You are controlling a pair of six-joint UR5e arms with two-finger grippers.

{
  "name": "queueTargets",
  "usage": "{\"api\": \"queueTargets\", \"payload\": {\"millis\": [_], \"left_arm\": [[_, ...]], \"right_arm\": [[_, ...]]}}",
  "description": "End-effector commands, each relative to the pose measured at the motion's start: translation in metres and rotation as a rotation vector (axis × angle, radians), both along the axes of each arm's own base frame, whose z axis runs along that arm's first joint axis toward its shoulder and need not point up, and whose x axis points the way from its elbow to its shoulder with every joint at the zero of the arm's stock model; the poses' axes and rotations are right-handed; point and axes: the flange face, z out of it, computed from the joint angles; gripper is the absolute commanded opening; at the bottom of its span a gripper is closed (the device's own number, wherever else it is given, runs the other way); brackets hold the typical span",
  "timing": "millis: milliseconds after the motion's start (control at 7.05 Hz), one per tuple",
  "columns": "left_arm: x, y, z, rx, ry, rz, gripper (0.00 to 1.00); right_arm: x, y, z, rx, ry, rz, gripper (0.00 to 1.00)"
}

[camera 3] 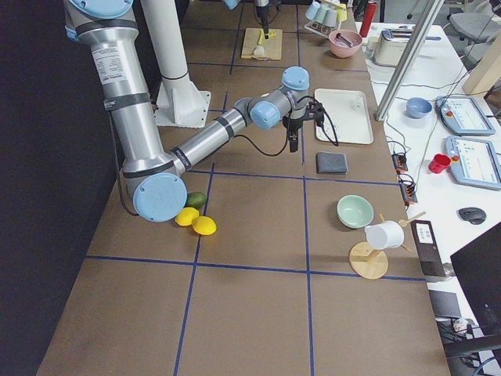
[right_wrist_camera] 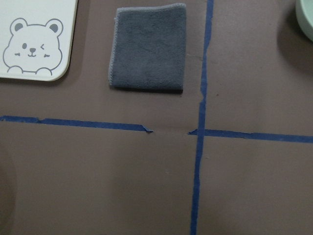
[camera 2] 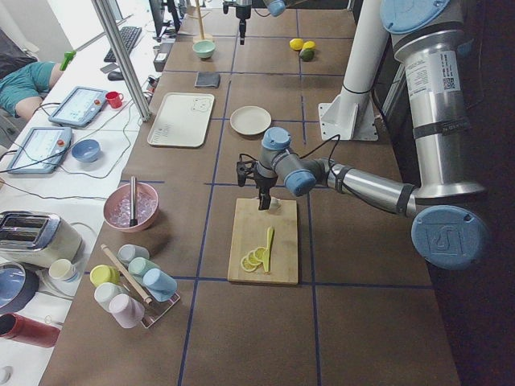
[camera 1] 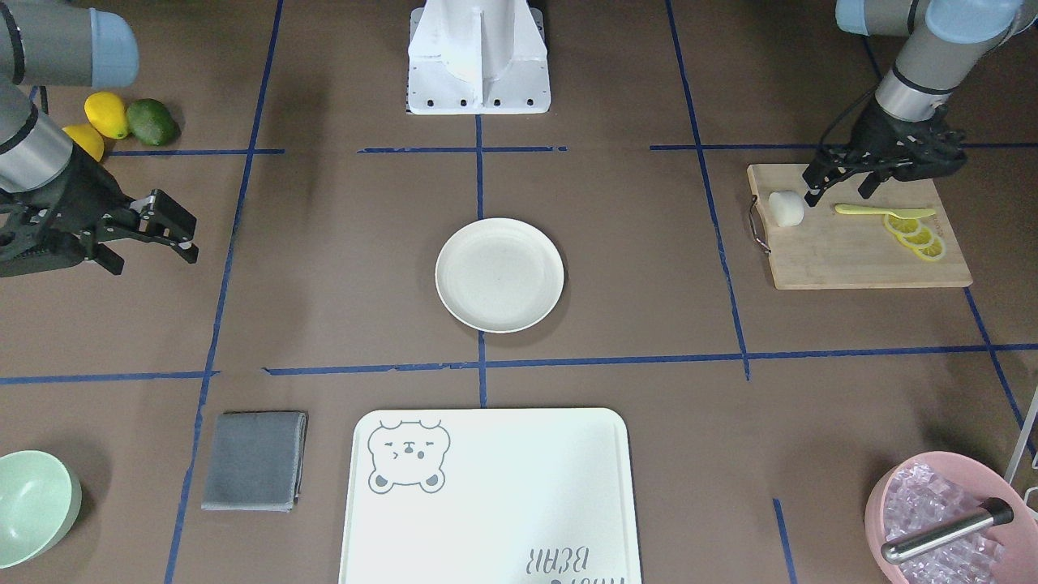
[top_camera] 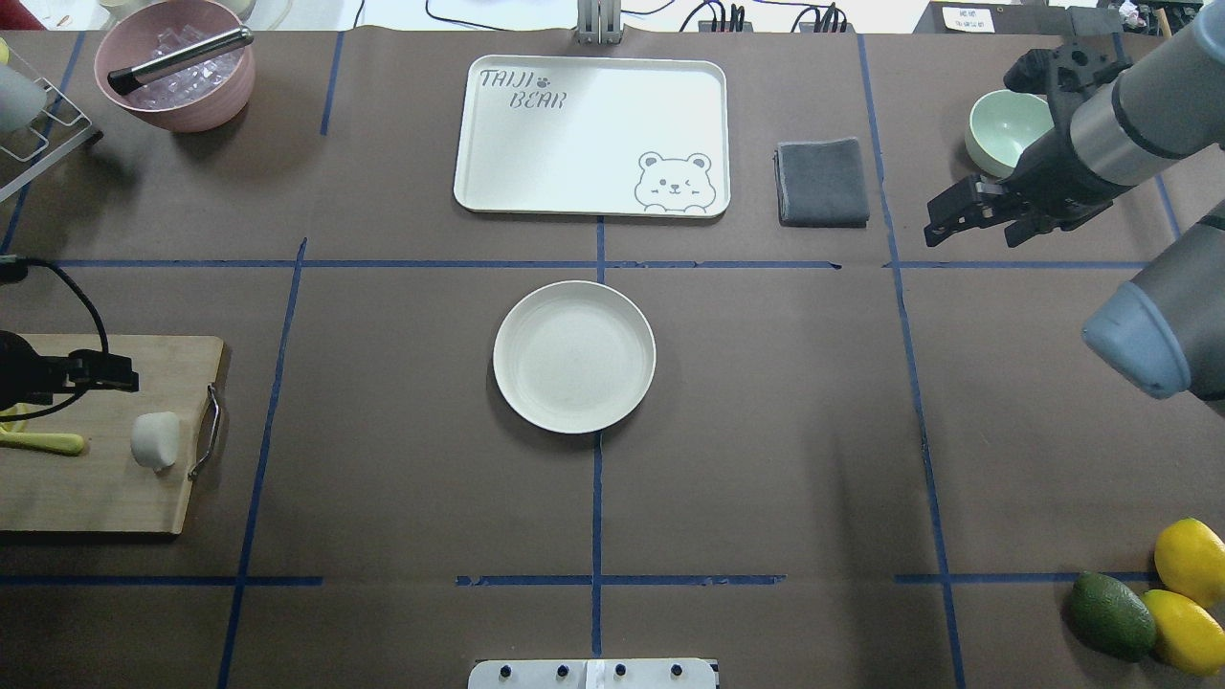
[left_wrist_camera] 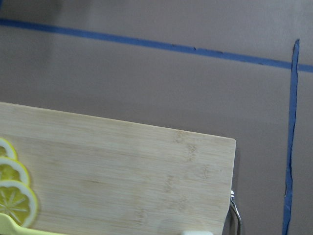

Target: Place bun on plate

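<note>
- Jaws of the left gripper (camera 1: 838,193) stand apart and empty above the cutting board (camera 1: 859,259). The bun (camera 1: 786,208) lies just beside one fingertip, outside the gap, at the board's handle end.
- Right gripper (camera 1: 146,239) is likewise spread and holds nothing, well apart from the bun.
- Plate (camera 1: 499,276) sits mid-table with nothing on it, well apart from the board.
- Risk: if the left gripper comes straight down unaligned, a finger could squash the soft bun or nudge it off the board. Too firm a squeeze could dent it.

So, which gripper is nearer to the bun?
Left. The left gripper hangs over the wooden cutting board, just beside the bun, jaws open. The right gripper is far off, on the other side of the plate.
</note>
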Motion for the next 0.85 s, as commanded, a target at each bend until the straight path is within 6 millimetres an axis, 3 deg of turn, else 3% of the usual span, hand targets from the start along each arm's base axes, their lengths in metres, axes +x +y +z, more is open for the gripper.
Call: {"api": "queueTargets", "payload": {"millis": [0, 425, 709], "left_arm": [[0.039, 0.022, 0.001, -0.009, -0.012, 0.001, 0.99], [0.061, 0.038, 0.006, -0.019, -0.004, 0.029, 0.98], [0.062, 0.037, 0.018, -0.025, -0.023, 0.035, 0.96]], "right_arm": [[0.038, 0.002, 0.035, 0.036, 0.026, -0.032, 1.0], [0.075, 0.008, 0.07, 0.053, 0.063, -0.038, 1.0], [0.091, 0.011, 0.08, 0.03, 0.042, -0.035, 1.0]]}}
